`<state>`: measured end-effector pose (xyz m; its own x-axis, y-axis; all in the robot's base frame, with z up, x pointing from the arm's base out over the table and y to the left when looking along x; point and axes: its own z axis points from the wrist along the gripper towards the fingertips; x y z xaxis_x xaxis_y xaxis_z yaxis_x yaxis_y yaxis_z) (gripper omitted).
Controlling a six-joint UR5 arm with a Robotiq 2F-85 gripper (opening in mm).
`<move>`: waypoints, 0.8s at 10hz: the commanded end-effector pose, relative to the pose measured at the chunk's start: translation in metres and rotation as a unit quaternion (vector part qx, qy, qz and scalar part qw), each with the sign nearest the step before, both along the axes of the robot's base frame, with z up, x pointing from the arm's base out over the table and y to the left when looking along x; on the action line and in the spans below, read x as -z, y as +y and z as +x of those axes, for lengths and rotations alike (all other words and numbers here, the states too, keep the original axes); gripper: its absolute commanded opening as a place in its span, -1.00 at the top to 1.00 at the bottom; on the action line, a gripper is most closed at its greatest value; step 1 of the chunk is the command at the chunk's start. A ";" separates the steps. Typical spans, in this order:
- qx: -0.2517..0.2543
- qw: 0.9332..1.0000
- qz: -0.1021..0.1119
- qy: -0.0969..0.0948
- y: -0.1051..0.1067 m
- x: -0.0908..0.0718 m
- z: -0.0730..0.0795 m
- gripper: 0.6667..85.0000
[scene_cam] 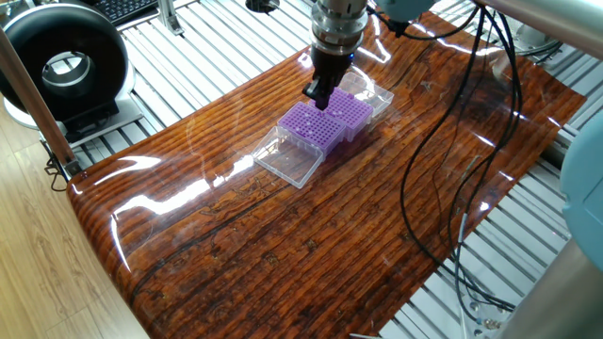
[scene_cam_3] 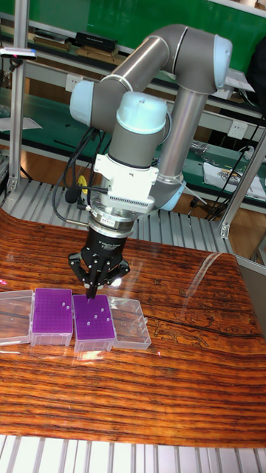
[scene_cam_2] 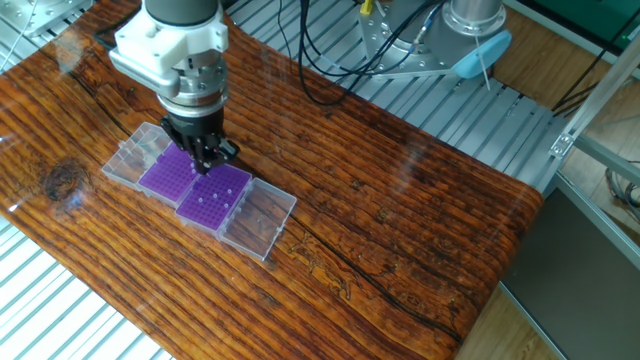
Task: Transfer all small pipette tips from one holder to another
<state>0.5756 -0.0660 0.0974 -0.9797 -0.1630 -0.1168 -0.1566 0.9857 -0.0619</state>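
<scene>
Two purple holders lie side by side, each in a clear box with its lid folded flat outward. The left holder shows two white pipette tips. The right holder carries several white tips. My gripper hangs just above the far edge of the holders, near the seam between them. Its dark fingers are pressed together in a point. Any tip between them is too small to make out.
The holders sit on a glossy wooden tabletop over a slatted metal bench. Open clear lids flank the holders. A black round fan stands at the far left. Cables trail across the right side.
</scene>
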 end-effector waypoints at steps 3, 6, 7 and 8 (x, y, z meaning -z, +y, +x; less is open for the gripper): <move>-0.038 0.999 0.002 0.005 -0.039 -0.002 0.004 0.98; -0.053 0.999 0.006 -0.003 -0.053 0.002 0.005 0.98; -0.054 0.999 0.006 -0.005 -0.055 0.005 0.005 0.98; -0.054 0.998 0.006 -0.006 -0.056 0.006 0.004 0.98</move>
